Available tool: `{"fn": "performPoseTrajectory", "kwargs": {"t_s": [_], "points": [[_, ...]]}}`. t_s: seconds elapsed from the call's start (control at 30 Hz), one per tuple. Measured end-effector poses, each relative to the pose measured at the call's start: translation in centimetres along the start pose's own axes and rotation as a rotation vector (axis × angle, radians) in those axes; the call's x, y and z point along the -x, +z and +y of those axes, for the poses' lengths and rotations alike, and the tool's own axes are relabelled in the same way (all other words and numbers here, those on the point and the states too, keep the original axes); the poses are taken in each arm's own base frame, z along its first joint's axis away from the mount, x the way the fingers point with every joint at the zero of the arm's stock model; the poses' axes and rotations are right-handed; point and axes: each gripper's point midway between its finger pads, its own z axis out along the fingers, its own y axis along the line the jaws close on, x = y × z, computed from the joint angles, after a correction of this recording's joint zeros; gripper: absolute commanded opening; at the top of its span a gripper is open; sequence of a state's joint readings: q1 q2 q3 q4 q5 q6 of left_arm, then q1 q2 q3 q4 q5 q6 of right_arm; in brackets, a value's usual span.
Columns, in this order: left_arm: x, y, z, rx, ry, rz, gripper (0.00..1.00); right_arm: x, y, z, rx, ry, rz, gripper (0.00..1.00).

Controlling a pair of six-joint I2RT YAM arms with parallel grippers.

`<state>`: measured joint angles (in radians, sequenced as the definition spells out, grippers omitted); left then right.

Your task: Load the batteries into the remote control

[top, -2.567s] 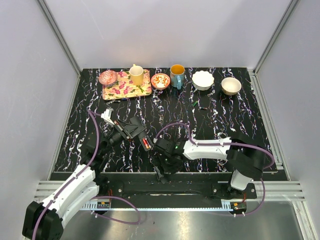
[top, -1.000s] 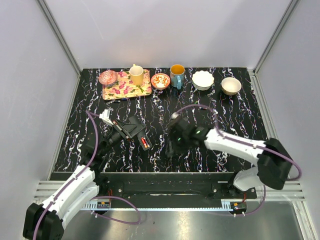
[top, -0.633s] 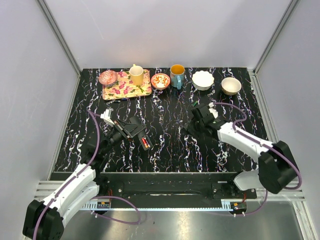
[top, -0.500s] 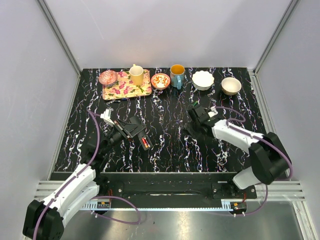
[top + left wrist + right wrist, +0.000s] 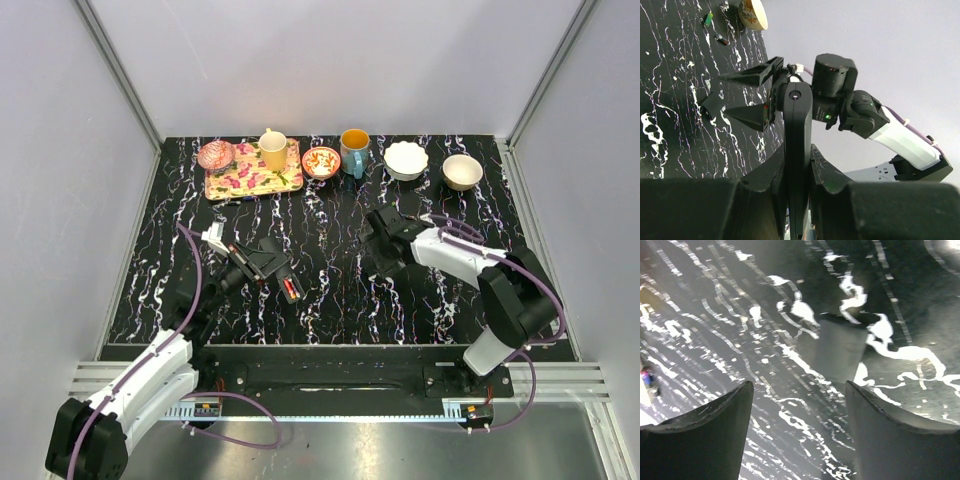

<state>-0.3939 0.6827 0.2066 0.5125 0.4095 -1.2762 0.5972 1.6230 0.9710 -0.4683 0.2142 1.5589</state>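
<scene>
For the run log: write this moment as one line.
left end effector: shut on remote | right end effector: open, above dark piece on table

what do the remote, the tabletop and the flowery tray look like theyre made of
remote control: looks like black plastic, smooth and semi-matte, with soft highlights along its edge.
tabletop: black with white veins, a marble look with a slight sheen; possibly printed laminate rather than stone.
tray: flat, with a floral print; material unclear.

Right wrist view: blurred grey slab (image 5: 839, 349) on the table (image 5: 765, 370), unidentifiable. Left wrist view: my fingers (image 5: 762, 182) hide the remote control's (image 5: 797, 140) lower end.
</scene>
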Motion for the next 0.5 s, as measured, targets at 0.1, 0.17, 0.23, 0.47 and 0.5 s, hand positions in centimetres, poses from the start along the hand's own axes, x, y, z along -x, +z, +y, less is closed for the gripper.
{"fn": "performPoseTrajectory", "kwargs": {"t_s": [0.1,0.17,0.23,0.47,0.5], "points": [[0.0,0.0,0.0,-0.002,0.001,-0.001,0.0,-0.2,-1.0,1.9,0.044,-0.049,0.019,0.79],[0.0,0.0,0.0,-0.004,0.002,-0.001,0.0,-0.6,-1.8,3.1,0.081,-0.132,0.043,0.77],[0.0,0.0,0.0,-0.003,0.004,-0.001,0.0,-1.2,-3.0,4.4,0.128,-0.289,0.085,0.8],[-0.1,-0.2,0.1,-0.006,0.026,-0.001,0.0,-0.3,-3.7,2.3,0.127,-0.92,0.096,0.93],[-0.1,-0.2,0.2,-0.008,0.029,-0.001,0.0,0.0,-3.2,1.2,0.089,-0.991,0.1,0.93]]}}
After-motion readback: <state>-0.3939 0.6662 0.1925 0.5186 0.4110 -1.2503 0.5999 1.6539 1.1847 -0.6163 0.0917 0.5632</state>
